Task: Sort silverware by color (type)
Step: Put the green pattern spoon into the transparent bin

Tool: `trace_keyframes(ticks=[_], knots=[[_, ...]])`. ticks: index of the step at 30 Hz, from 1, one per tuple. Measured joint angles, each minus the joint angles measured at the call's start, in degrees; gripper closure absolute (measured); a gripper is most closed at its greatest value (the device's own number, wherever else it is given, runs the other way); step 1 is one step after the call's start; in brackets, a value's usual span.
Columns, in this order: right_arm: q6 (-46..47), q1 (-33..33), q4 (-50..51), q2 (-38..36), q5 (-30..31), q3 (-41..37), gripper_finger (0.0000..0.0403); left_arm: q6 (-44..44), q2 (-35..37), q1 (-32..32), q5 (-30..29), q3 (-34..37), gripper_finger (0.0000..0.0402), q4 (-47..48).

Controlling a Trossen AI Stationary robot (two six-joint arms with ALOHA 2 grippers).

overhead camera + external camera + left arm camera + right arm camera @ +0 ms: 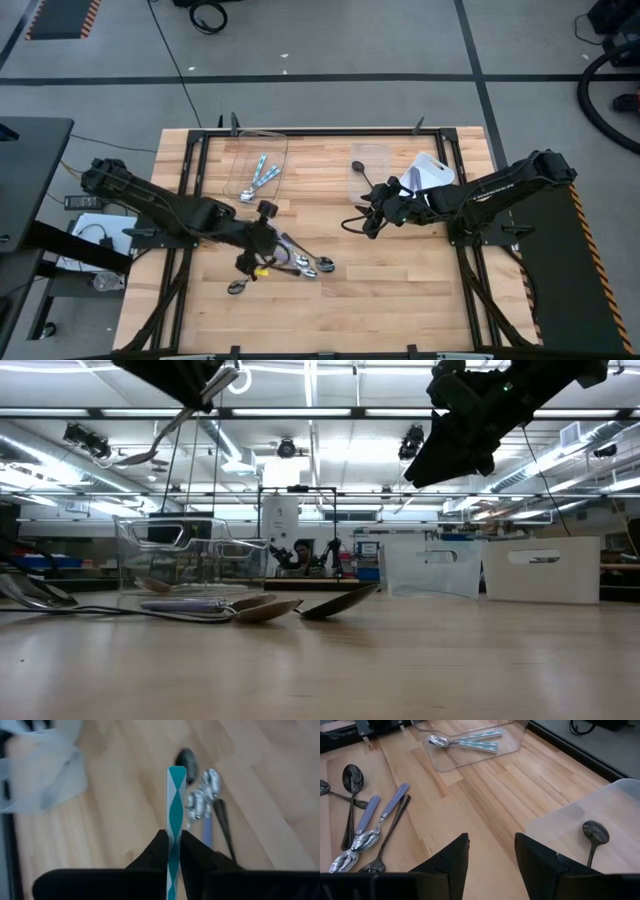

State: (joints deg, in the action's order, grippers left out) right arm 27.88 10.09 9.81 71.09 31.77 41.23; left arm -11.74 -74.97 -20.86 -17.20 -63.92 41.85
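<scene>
Writing: no brand, label or lettering can be read on anything in view.
Left gripper (172, 857): over the near-left part of the wooden table (400, 280), fingers pressed together on the handle of a teal-and-white patterned spoon (175, 815), which sticks straight out past the fingertips.
Held spoon, low view: it hangs lifted off the table, bowl tilted out to one side (150, 450).
Loose pile (300, 265): just beside and below the left gripper lie spoons with light-blue handles (380, 815) and dark spoons (351, 795), some overlapping, all flat on the wood.
Outer spoon: one dark spoon (238, 287) sticks out a little from the pile, toward the near edge.
Left clear container (235, 150): at the far left of the table; it holds a few teal-patterned spoons (262, 175) lying together.
Right gripper (491, 855): raised above the table's middle-right, fingers spread apart with nothing between them.
Right clear container (620, 810): just beside the right gripper; one dark spoon (595, 837) lies inside it.
White bin (430, 172): stands at the far right, near the right arm.
</scene>
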Motion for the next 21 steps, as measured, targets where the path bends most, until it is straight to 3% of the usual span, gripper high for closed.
trace_keyframes(ticks=[12,21], knots=[[0.3,0.0,-0.4,0.0,0.0,0.0,0.0234,5.5,11.5,4.2,-0.7,0.0,0.0371,-7.0],[0.2,1.0,-1.0,0.0,0.0,0.0,0.0234,9.7,14.0,18.8,-1.2,0.0,0.0371,-7.5]])
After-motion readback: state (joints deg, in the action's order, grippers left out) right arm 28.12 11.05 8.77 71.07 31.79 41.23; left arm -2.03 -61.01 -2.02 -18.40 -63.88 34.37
